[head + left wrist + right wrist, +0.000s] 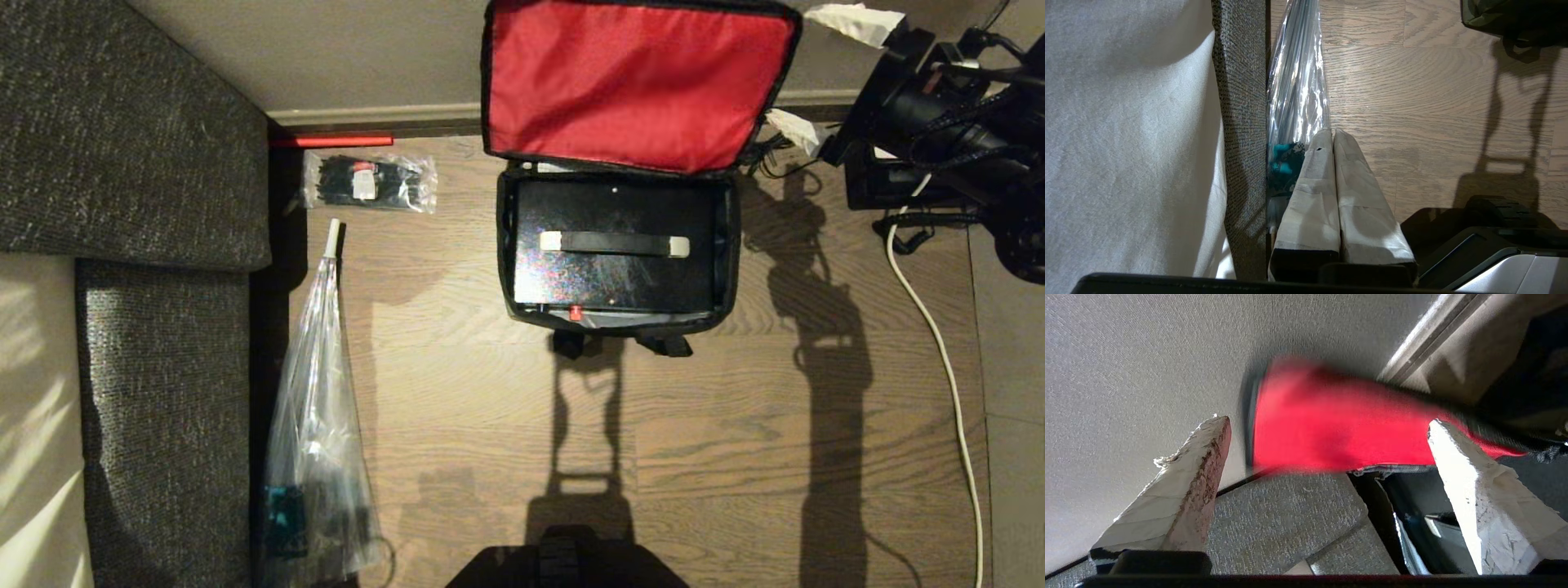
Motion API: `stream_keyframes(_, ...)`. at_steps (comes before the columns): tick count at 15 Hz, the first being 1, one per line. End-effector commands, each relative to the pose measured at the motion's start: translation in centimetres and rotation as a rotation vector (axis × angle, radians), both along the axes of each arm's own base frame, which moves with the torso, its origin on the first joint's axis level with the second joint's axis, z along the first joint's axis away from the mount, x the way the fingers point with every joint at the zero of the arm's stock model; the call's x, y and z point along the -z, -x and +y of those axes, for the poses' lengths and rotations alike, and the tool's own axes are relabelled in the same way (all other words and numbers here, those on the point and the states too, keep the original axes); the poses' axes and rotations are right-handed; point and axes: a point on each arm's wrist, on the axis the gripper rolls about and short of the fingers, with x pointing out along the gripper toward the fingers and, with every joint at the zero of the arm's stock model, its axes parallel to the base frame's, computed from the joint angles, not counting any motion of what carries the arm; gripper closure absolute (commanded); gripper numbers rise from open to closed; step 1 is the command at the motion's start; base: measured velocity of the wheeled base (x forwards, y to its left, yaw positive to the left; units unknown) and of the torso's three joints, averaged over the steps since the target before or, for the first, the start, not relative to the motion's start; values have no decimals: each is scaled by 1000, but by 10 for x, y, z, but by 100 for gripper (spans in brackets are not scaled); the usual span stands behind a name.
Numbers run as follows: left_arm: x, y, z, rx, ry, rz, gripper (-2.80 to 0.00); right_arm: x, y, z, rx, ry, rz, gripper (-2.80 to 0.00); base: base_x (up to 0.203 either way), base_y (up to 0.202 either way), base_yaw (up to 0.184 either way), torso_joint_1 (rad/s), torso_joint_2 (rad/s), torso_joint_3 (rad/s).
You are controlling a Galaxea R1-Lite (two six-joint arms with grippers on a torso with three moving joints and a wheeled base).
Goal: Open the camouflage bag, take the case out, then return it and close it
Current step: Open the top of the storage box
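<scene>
One right claw (1327, 445) gapes beside the camouflage bag's (506, 245) raised red lid (637, 82)

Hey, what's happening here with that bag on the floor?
A soft camouflage bag with black trim sits open on the wooden floor, its red-lined lid flipped up against the wall. The flat black hard case lies inside. The right gripper hangs beside the lid with jaws wide open, holding nothing. The left gripper is parked near the grey sofa, jaws shut and empty.
</scene>
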Motion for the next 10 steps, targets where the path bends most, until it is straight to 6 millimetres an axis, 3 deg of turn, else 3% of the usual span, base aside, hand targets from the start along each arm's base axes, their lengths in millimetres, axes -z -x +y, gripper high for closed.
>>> stream_keyframes(1,0,0,0,-1,0,0,0,3,-4,0,-5,-2,6,-280,0,0,0,0,0,0)
stream_keyframes(7,0,0,0,-1,0,0,0,9,4,-1,3,-3,33,-280,0,0,0,0,0,0)
stream_keyframes(8,0,0,0,-1,0,0,0,10,8,-1,6,-5,34,0,0,0,0,0,0,0)
stream_keyframes(10,0,0,0,-2,0,0,0,12,19,-1,2,-1,26,0,0,0,0,0,0,0)
